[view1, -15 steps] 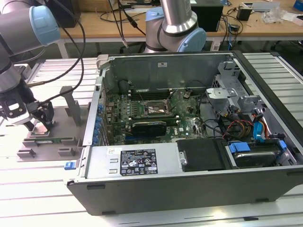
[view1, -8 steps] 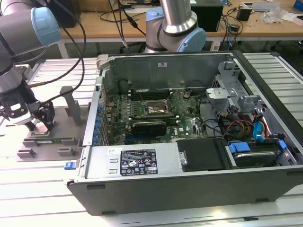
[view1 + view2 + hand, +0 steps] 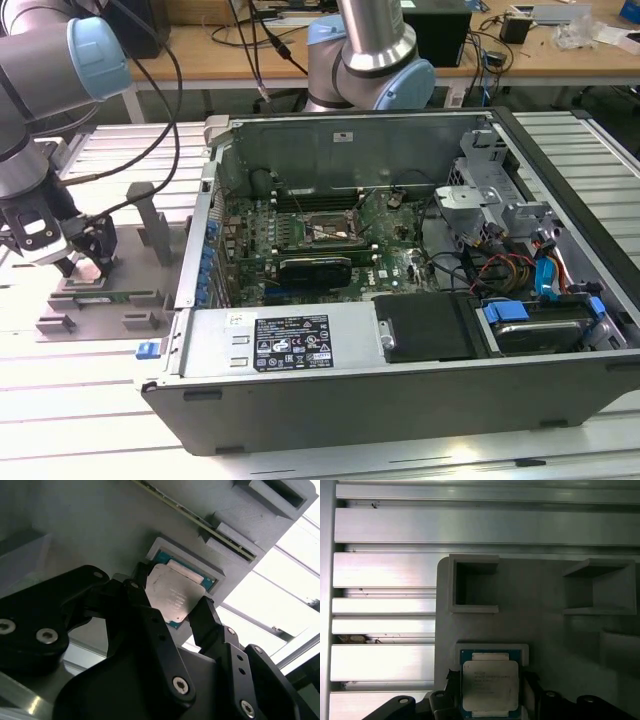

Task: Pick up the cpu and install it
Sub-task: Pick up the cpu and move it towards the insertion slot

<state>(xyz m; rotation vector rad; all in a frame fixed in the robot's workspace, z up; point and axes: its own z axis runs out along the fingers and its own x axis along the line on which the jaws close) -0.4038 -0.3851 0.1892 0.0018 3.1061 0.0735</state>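
Cpu (image 3: 490,684) lies flat in its recess in the grey fixture (image 3: 545,635), one edge hidden behind the gripper (image 3: 171,597). The jaws flank two opposite sides. I cannot tell whether they clamp it or stand just clear.

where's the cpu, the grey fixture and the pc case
cpu (image 3: 490,687), first wrist view, middle of its metal top
grey fixture (image 3: 545,635), first wrist view, bare flat face
pc case (image 3: 400,410), exterior view, dark near side wall
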